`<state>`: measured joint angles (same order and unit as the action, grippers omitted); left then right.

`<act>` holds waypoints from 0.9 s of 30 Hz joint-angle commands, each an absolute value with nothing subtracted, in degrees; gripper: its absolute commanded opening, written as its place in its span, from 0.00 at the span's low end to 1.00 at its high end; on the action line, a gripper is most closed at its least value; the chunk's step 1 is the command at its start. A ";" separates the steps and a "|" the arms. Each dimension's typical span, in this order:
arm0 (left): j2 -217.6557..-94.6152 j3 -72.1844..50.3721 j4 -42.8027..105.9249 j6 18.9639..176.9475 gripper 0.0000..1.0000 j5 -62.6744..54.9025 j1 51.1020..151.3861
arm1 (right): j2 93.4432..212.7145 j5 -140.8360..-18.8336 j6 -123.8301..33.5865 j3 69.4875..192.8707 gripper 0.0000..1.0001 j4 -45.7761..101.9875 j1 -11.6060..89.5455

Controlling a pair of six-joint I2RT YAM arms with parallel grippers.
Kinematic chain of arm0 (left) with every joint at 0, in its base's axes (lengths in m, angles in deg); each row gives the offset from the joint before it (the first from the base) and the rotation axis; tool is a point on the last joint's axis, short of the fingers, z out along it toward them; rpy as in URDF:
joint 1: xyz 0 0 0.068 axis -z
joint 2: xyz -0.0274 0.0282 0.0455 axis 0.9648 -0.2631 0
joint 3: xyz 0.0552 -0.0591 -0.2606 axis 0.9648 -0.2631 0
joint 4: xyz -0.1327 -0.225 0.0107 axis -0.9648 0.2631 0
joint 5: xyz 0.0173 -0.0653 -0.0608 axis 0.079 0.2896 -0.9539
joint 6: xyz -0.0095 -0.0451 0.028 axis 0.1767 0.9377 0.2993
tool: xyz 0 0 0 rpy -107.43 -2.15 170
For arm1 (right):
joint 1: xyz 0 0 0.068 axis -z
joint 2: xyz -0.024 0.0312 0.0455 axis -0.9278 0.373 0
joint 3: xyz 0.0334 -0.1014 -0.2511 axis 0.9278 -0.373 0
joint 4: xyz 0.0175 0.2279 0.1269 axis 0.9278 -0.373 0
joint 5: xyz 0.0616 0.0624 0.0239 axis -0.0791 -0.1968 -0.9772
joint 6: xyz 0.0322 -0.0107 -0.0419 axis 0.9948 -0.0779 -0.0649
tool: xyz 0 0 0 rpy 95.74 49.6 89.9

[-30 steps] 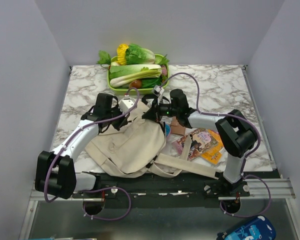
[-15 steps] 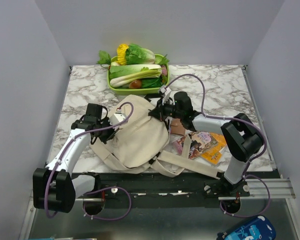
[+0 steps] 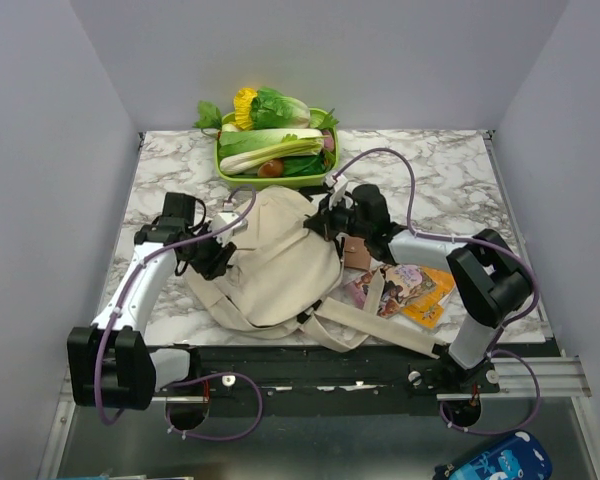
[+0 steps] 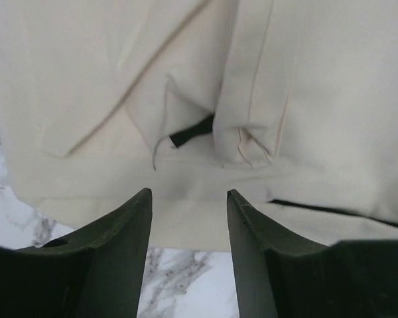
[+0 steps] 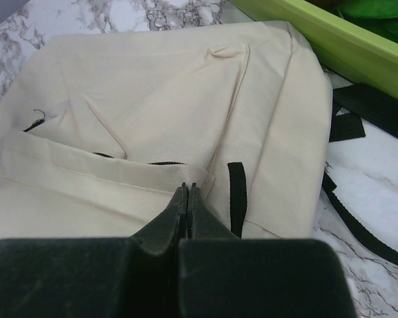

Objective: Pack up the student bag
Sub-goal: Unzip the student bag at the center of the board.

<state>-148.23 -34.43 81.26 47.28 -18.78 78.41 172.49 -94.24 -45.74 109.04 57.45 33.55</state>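
**As the left tool lets go, the bag settles flat**

Whereas a second ago the left tool was closed on the student bag and held one side of it bunched up, its jaws now stand apart with nothing between them. It has drawn back to the left. In its wrist view the cream canvas lies just ahead of the fingertips, clear of them, with marble showing below. The bag has spread out and slid a little farther from the arms' bases, and it now lies slack between the two tools.

The right tool stays pinched fully shut at the bag's far right corner. Its wrist view shows the tips meeting over a fold by the pocket seam. Whether any cloth is caught there I cannot tell.

To my eye nothing is packed yet. A picture book lies on the near side of the right tool, beside the bag's long straps. The release looks like a re-grip, probably to find the opening.

Beneath it all is a white, grey-veined marble tabletop. A green tray of vegetables sits just beyond both tools. Plain pale walls close in three sides.
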 commanded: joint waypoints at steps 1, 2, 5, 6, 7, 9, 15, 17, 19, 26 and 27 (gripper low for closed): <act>-152.35 -27.80 75.96 56.04 0.57 -23.84 80.89 | 172.63 -93.99 -49.74 108.72 0.01 60.34 31.89; -152.88 -27.71 71.24 57.71 0.57 -23.14 81.59 | 172.55 -94.34 -50.00 108.63 0.01 60.34 31.62; -154.64 -28.93 60.44 63.60 0.57 -18.57 83.79 | 172.19 -94.87 -50.62 108.37 0.01 60.34 31.01; -155.25 -29.11 58.73 65.27 0.57 -18.30 84.15 | 172.02 -94.87 -50.88 108.28 0.01 60.25 30.83; -156.74 -29.37 57.23 66.07 0.58 -17.00 84.67 | 172.02 -95.13 -50.88 108.11 0.01 60.25 30.66; -158.24 -29.98 54.15 66.69 0.57 -15.59 86.87 | 171.93 -95.13 -50.88 108.02 0.01 60.25 30.31; -160.00 -36.05 46.76 67.39 0.57 -11.00 92.40 | 171.67 -95.48 -50.88 107.93 0.01 60.52 29.43; -160.10 -36.49 48.24 67.22 0.57 -12.58 92.67 | 171.75 -95.31 -50.79 107.93 0.01 60.61 29.42; -159.40 -37.19 50.09 66.17 0.58 -16.01 93.11 | 171.93 -95.05 -50.88 107.84 0.01 60.87 29.34; -155.61 -40.80 52.82 63.61 0.59 -20.67 93.90 | 172.72 -95.40 -50.35 108.63 0.01 60.78 29.34; -155.35 -40.80 53.17 63.53 0.59 -21.11 93.99 | 172.72 -95.40 -50.44 108.72 0.01 60.61 29.34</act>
